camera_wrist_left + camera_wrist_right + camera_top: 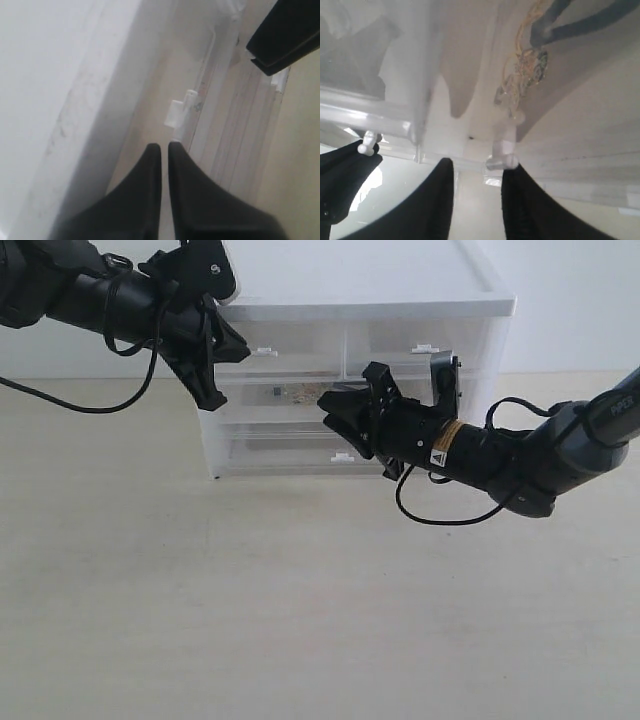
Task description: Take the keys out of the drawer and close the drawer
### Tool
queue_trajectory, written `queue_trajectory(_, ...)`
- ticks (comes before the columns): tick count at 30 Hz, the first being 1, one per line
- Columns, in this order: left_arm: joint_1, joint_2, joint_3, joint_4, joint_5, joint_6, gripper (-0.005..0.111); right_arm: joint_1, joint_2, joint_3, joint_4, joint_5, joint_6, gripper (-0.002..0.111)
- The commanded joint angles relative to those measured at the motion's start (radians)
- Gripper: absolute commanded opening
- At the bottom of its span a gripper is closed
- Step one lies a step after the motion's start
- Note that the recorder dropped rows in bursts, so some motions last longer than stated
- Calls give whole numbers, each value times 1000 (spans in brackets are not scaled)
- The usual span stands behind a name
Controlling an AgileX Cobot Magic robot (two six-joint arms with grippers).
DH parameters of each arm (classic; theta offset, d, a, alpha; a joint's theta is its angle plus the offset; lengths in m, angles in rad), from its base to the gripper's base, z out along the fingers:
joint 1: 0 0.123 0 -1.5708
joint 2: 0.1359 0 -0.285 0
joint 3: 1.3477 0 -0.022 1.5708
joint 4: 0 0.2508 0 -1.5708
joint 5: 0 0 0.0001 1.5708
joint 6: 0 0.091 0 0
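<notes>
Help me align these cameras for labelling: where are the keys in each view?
Exterior: keys inside the middle drawer, behind its translucent front.
Left wrist: not in view.
Right wrist: keys seen through the drawer front, beyond the right claw.
Shared landmark: top-left drawer's tab handle.

A white three-tier unit (300, 300) stands on a pale table (250, 620). The left gripper (215, 365) is at the unit's upper left corner, by the top tier. The right gripper (340, 415) points at the front of the drawer (260, 398), its fingers parted. The keys (297, 393) show dimly through the drawer's translucent front, just beside the right gripper
</notes>
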Motion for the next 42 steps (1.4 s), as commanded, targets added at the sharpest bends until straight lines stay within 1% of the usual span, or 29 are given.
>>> queue_trajectory(1,0,2,-9,-11,-109,3,4,5,-1,-27,81,4,-52,13)
queue_trajectory(5,0,2,-9,-11,-109,3,4,5,-1,-27,77,34,-69,-1)
queue_trajectory(11,0,2,-9,-11,-109,3,4,5,-1,-27,59,23,-70,0)
queue_trajectory(19,0,2,-9,-11,-111,4,4,6,-1,35,79,-60,-70,0)
queue_trajectory(22,0,2,-9,-11,-111,4,4,6,-1,69,79,-116,-73,0)
queue_trajectory(30,0,2,-9,-11,-111,4,4,6,-3,161,103,-116,-97,0)
queue_trajectory(33,0,2,-9,-11,-113,4,4,6,-46,209,103,-116,-139,0)
queue_trajectory(36,0,2,-9,-11,-113,4,4,6,-81,223,95,-116,-162,0)
queue_trajectory(38,0,2,-9,-11,-113,4,4,6,-101,223,64,-116,-215,0)
queue_trajectory(42,0,2,-9,-11,-113,4,4,6,-109,224,77,-116,-195,0)
